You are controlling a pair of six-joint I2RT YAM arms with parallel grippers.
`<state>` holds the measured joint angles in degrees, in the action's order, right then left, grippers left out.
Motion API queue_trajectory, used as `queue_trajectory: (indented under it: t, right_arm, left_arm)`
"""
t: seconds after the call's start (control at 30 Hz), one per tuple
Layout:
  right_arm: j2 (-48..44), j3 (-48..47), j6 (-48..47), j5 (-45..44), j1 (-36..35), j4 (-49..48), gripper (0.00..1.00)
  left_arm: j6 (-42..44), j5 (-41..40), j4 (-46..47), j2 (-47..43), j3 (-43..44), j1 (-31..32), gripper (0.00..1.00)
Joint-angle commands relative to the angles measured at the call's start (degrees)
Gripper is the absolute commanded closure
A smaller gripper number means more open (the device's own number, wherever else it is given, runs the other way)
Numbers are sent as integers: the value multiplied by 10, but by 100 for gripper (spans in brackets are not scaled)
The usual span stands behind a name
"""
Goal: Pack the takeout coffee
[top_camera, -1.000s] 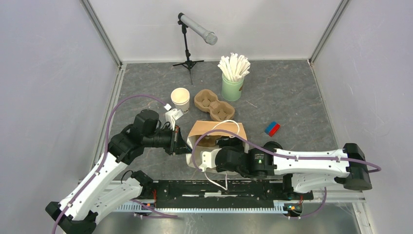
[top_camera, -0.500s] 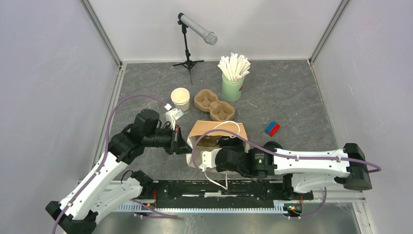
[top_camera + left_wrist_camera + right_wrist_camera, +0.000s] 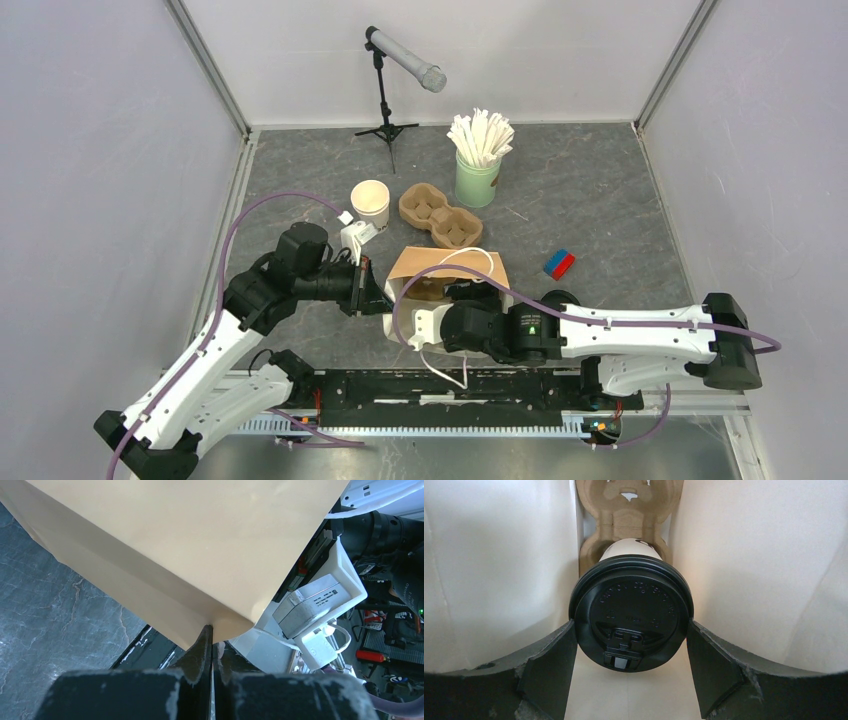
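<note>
Sitting between the right claw's (image 3: 630, 632) fingers (image 3: 549, 665), the takeout coffee (image 3: 630, 612) is clamped at its lid (image 3: 631, 587) inside the paper bag (image 3: 749, 555).

Seen from above, the right arm (image 3: 620, 335) has stayed still, at the paper bag (image 3: 445, 262); the black block (image 3: 728, 345) at its far-right end sits where it did a second ago; its wrist (image 3: 480, 328) at the bag's mouth has stayed put likewise, and the looped purple cable (image 3: 397, 300) with it; the left gripper (image 3: 383, 303) is no higher in that view.
</note>
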<state>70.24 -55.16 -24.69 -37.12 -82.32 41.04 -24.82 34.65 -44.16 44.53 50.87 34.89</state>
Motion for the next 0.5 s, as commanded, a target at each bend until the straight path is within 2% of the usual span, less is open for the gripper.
queue_trajectory:
  t: [0.0, 0.47]
  right_arm:
    - [-5, -7, 11, -20, 4, 4, 44]
    - [-12, -31, 11, -11, 4, 7, 45]
  left_arm:
    - [26, 11, 13, -3, 23, 2, 98]
    - [27, 8, 13, -1, 22, 2, 98]
